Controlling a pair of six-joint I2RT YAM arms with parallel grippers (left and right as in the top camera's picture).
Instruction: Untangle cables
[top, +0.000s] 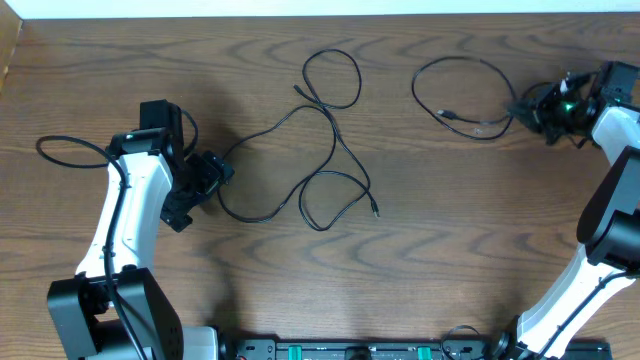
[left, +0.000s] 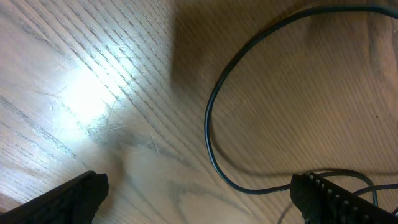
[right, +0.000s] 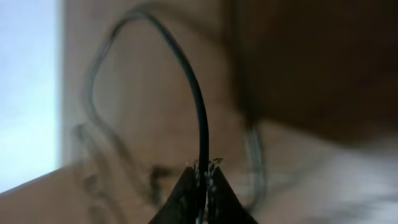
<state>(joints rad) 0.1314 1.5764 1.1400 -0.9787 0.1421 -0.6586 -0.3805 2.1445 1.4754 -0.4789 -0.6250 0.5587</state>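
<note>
A long black cable (top: 330, 150) lies looped across the middle of the wooden table, one bend by my left gripper (top: 205, 180). That gripper is open; in the left wrist view (left: 199, 196) the cable (left: 211, 124) curves between its fingers and passes beneath the right one. A second black cable (top: 465, 95) forms a loop at the upper right. My right gripper (top: 530, 108) is shut on it; the right wrist view shows the fingertips (right: 203, 171) pinching the cable (right: 196, 99), which arches upward.
A thicker black lead (top: 65, 150) attached to the left arm loops at the far left. The table's far edge (top: 320, 18) runs along the top. The robot base (top: 350, 350) sits at the near edge.
</note>
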